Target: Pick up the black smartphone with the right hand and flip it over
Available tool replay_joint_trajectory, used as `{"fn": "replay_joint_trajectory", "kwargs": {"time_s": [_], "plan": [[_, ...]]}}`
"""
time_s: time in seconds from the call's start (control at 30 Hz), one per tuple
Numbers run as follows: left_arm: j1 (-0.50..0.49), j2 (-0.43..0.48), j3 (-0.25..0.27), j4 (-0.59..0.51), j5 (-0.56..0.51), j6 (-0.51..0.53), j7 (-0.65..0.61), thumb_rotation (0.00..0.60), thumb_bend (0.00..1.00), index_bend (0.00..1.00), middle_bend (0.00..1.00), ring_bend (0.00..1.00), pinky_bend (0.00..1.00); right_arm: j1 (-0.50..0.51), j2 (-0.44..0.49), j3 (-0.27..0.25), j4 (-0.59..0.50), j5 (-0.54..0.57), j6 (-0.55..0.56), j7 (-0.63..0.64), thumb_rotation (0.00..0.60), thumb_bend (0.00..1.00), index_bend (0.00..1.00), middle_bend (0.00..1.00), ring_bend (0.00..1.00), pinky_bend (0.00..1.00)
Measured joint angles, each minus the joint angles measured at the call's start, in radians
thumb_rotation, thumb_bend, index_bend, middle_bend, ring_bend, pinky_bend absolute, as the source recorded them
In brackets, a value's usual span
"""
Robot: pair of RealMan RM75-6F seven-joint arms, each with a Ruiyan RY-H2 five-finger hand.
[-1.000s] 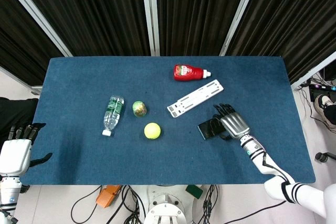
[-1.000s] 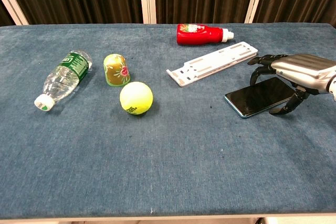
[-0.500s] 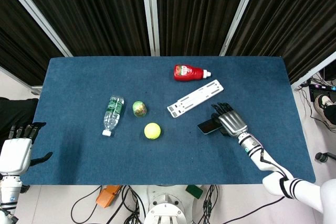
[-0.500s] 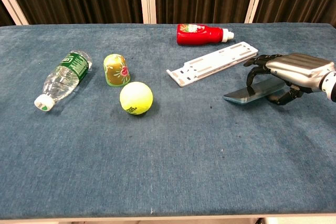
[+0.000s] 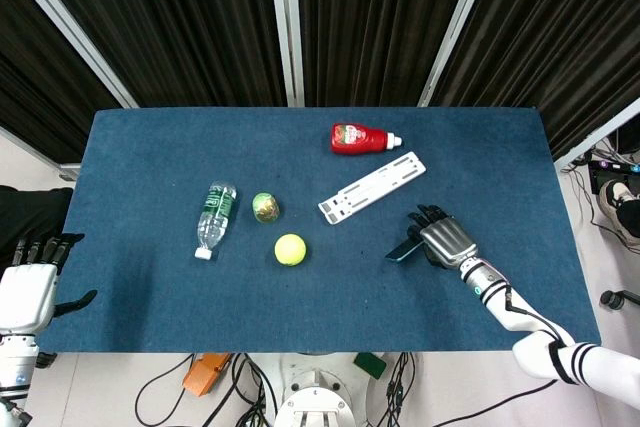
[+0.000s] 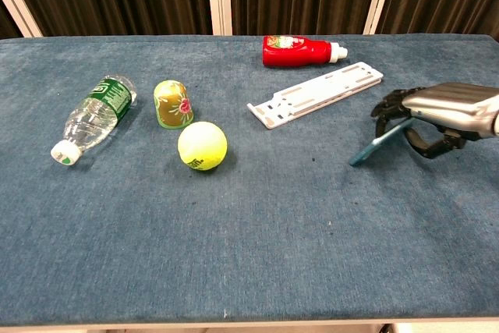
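The black-screened teal smartphone (image 6: pixel 373 144) (image 5: pixel 404 247) is tilted steeply on edge, its low end on the blue table (image 6: pixel 257 232) at the right. My right hand (image 6: pixel 433 115) (image 5: pixel 442 241) grips its upper end, fingers curled over it. Only the thin teal edge of the phone shows in the chest view. My left hand (image 5: pixel 30 282) hangs off the table's left front corner, fingers apart and holding nothing; only the head view shows it.
A white slotted plate (image 6: pixel 316 93) lies just behind the phone. A red ketchup bottle (image 6: pixel 300 50) lies farther back. A tennis ball (image 6: pixel 202 145), a small green-gold egg-shaped object (image 6: pixel 172 103) and a lying water bottle (image 6: pixel 93 117) sit to the left.
The phone went from lying nearly flat under my right hand to standing steeply on its edge, lifted at the end my hand holds. The left hand stayed put.
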State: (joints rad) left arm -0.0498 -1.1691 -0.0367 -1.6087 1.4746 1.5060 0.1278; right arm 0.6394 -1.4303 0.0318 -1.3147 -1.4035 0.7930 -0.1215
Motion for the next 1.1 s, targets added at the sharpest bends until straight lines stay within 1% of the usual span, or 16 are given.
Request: {"fn": "replay_joint_trajectory", "kwargs": {"time_s": [0.07, 0.13, 0.2, 0.3, 0.37, 0.47, 0.63, 0.73, 0.97, 1.1], "plan": [[-0.003, -0.003, -0.001, 0.003, 0.0, -0.003, -0.004, 0.6, 0.1, 0.19, 0.19, 0.11, 0.0, 0.0, 0.029, 0.0, -0.037, 0.036, -0.016, -0.035, 0.6, 0.93, 0.49, 0.19, 0.03, 0.13], [-0.006, -0.005, -0.002, 0.005, 0.004, -0.004, -0.006, 0.6, 0.1, 0.19, 0.19, 0.11, 0.0, 0.003, 0.036, 0.006, -0.058, 0.075, -0.026, -0.07, 0.6, 0.93, 0.46, 0.19, 0.03, 0.13], [-0.009, -0.006, -0.002, 0.007, 0.008, -0.005, -0.006, 0.6, 0.1, 0.19, 0.19, 0.11, 0.0, 0.008, 0.033, 0.015, -0.066, 0.102, -0.029, -0.099, 0.6, 0.93, 0.37, 0.19, 0.03, 0.13], [-0.008, -0.006, -0.002, 0.007, 0.008, -0.002, -0.005, 0.6, 0.1, 0.19, 0.19, 0.11, 0.0, 0.022, 0.013, 0.032, -0.067, 0.133, -0.028, -0.142, 0.6, 0.92, 0.2, 0.19, 0.03, 0.13], [-0.006, -0.004, -0.003, 0.007, 0.007, 0.001, -0.006, 0.6, 0.1, 0.19, 0.19, 0.11, 0.0, 0.034, -0.006, 0.043, -0.062, 0.15, -0.027, -0.164, 0.6, 0.92, 0.13, 0.19, 0.03, 0.13], [-0.003, -0.002, -0.002, 0.006, 0.005, 0.003, -0.007, 0.6, 0.1, 0.19, 0.19, 0.11, 0.0, 0.052, -0.029, 0.054, -0.053, 0.167, -0.029, -0.179, 0.6, 0.92, 0.08, 0.19, 0.03, 0.13], [-0.001, 0.0, 0.0, 0.006, 0.005, 0.005, -0.009, 0.6, 0.1, 0.19, 0.19, 0.11, 0.0, 0.065, -0.039, 0.06, -0.049, 0.182, -0.043, -0.171, 0.6, 0.92, 0.03, 0.19, 0.03, 0.13], [-0.002, 0.0, -0.001, 0.007, 0.005, 0.004, -0.009, 0.6, 0.1, 0.19, 0.19, 0.11, 0.0, 0.066, -0.044, 0.062, -0.041, 0.18, -0.029, -0.166, 0.6, 0.92, 0.0, 0.17, 0.03, 0.13], [-0.006, 0.0, -0.003, 0.007, 0.008, 0.005, -0.009, 0.6, 0.1, 0.19, 0.19, 0.11, 0.0, 0.058, -0.06, 0.068, -0.01, 0.165, 0.022, -0.142, 0.6, 0.87, 0.0, 0.14, 0.01, 0.13], [-0.007, 0.001, -0.004, 0.005, 0.009, 0.004, -0.008, 0.6, 0.1, 0.19, 0.19, 0.11, 0.0, 0.048, -0.056, 0.068, -0.008, 0.15, 0.05, -0.128, 0.6, 0.85, 0.0, 0.13, 0.0, 0.13]]}}
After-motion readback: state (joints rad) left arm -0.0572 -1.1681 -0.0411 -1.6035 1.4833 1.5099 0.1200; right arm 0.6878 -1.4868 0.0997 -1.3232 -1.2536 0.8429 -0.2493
